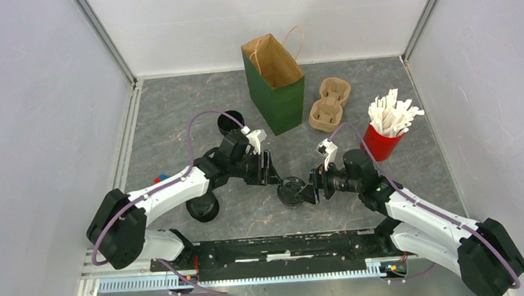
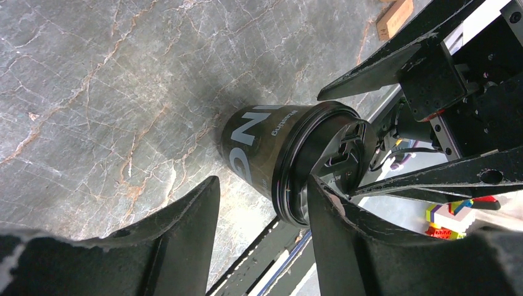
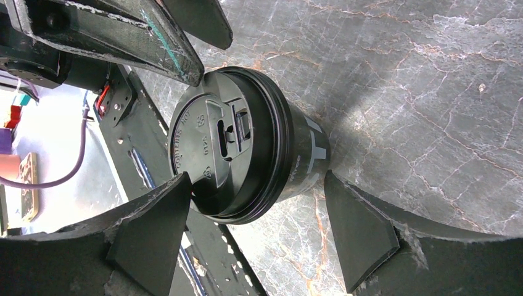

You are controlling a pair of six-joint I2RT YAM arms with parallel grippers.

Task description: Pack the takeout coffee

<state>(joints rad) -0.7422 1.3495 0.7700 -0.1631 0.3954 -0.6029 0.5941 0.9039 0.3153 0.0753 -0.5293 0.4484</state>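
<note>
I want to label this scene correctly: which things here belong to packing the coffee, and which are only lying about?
For the job: three black coffee cups, green paper bag.
Lying about, it seems: pulp cup carrier, red cup of white packets.

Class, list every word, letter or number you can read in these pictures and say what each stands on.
"NG": large white letters on the side of the coffee cup, left wrist view; the rest is unclear.
"Roasting": small white word beside them, barely legible.
"CONTENTS HOT": raised letters on the lid, right wrist view.
"T": large white letter on the cup's side, right wrist view.
Smaller moulded marks on the lid: too small to read.
</note>
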